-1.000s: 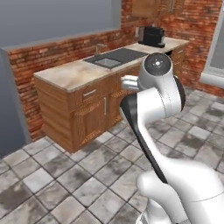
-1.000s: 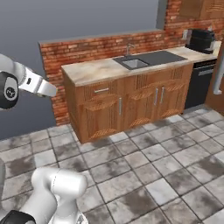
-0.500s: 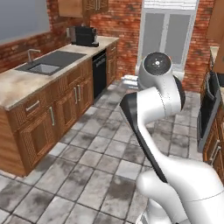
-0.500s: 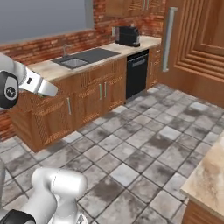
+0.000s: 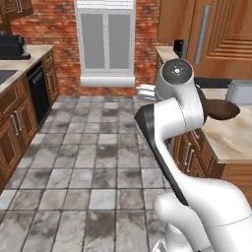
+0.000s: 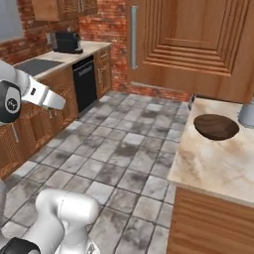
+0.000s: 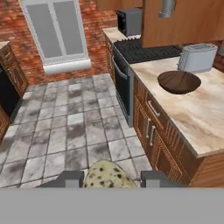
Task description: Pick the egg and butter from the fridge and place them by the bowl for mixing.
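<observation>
Gripper [image 7: 108, 179] is closed on the egg [image 7: 107, 176], a pale speckled oval clamped between both fingertips above the tiled floor [image 7: 65, 131]. The bowl [image 7: 178, 82] sits well apart on the counter [image 7: 197, 113], just beside a silver toaster [image 7: 197, 57].

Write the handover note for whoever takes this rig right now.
Gripper: fingers shut on the egg, a pale speckled oval between them in the hand view.
Bowl: on the light counter, with nothing in it, beside the silver toaster.
Butter and fridge: I can't place them from these views.
Done: egg picked up and in hand.
Left: set the egg down on the counter by the bowl, then fetch the butter and place it there too.
</observation>
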Motion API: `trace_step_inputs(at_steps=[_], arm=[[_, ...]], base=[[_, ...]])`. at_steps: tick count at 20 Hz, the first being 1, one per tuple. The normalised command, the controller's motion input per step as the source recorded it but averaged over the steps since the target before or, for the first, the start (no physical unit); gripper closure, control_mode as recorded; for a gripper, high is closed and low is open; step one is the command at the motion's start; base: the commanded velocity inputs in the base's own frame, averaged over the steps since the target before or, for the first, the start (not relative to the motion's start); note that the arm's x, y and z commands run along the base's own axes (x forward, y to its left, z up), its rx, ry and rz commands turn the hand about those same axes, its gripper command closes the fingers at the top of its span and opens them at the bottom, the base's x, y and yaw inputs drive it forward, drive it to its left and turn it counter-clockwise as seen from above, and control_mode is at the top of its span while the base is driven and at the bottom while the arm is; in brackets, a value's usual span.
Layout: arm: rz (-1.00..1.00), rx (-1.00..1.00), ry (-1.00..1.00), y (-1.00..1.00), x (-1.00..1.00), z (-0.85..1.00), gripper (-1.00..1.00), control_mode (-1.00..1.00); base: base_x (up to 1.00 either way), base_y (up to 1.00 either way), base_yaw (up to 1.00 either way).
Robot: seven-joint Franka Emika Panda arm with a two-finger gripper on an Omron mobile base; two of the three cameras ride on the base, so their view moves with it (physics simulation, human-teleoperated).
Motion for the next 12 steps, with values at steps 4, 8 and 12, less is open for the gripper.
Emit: trace_step_inputs(at_steps=[4, 8, 12], arm=[[0.0, 0.0, 0.0, 0.0, 0.0, 0.0, 1.0, 1.0], [0.0, 0.0, 0.0, 0.0, 0.0, 0.0, 1.0, 1.0], [0.0, 0.0, 0.0, 0.0, 0.0, 0.0, 1.0, 1.0]], base=[[-0.18, 0.0, -0.46], [-0.27, 0.0, -0.32], [0.01, 0.67, -0.34]])
